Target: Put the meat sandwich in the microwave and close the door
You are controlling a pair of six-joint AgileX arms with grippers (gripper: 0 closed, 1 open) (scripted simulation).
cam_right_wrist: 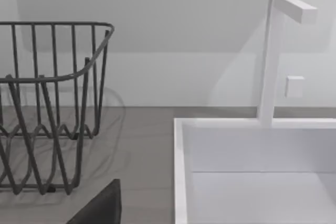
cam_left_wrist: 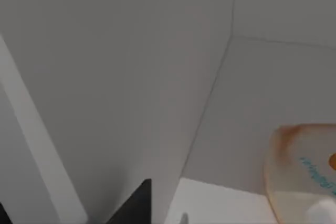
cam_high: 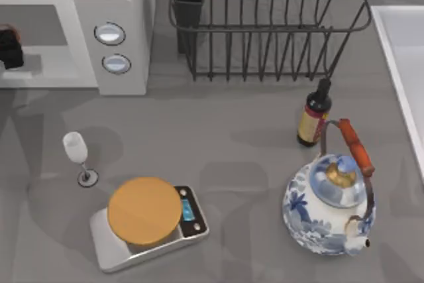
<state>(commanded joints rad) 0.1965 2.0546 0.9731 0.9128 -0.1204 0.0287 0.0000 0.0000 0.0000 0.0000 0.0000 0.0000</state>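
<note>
Bench: matt grey, smooth. Microwave: smooth white casing, satin, with a light-grey panel carrying two glossy silver-blue knobs; its inner walls look plain matt white in the left wrist view. Meat sandwich: pale, slightly glossy face with an orange-brown edge. Dish rack: thin dark wire, matt. Scale: brushed silver body, matt orange-tan disc. Kettle: glossy white-and-blue glazed ware, orange handle grip. Bottle: dark gloss. Wine glass: clear glass. Sink: smooth matt white
</note>
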